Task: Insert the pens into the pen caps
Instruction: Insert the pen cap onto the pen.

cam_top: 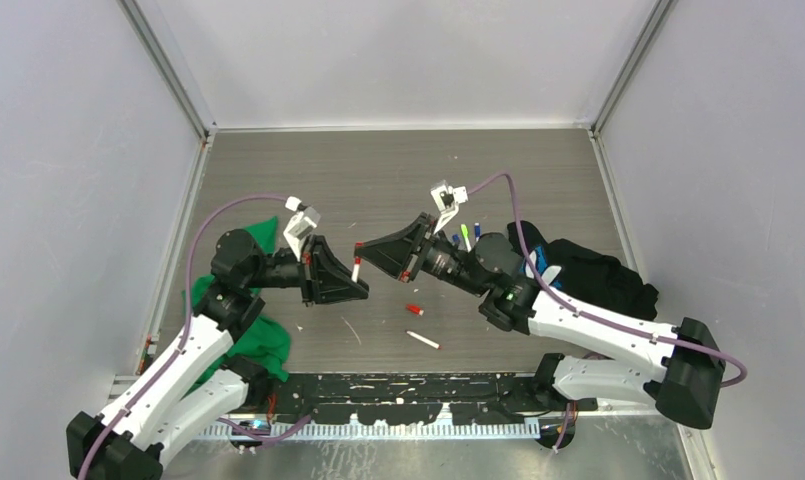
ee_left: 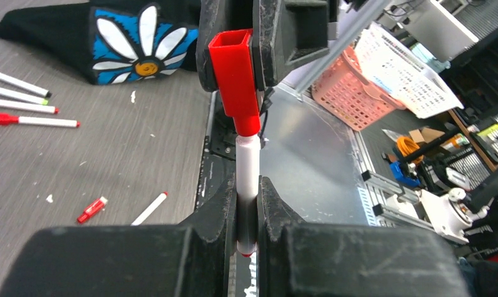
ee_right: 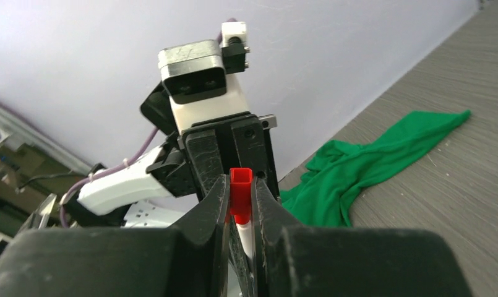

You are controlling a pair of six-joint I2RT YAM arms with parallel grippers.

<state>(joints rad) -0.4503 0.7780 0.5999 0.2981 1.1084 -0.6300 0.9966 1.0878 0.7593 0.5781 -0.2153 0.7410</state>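
My left gripper (ee_left: 249,189) is shut on a white pen barrel (ee_left: 247,167) with a red end and holds it above the table. My right gripper (ee_right: 240,189) is shut on a red pen cap (ee_right: 240,197), and the white barrel (ee_right: 248,238) runs down from it. The red cap (ee_left: 237,77) sits on the barrel's top end. In the top view the two grippers meet at mid-table, the left gripper (cam_top: 355,280) below and the right gripper (cam_top: 364,250) above, with the pen (cam_top: 357,268) between them.
A loose red cap (cam_top: 415,309) and a loose white pen (cam_top: 423,340) lie on the table near the front. Several capped pens (ee_left: 20,104) lie by a black daisy-print cloth (ee_left: 128,43). A green cloth (cam_top: 263,335) lies under the left arm.
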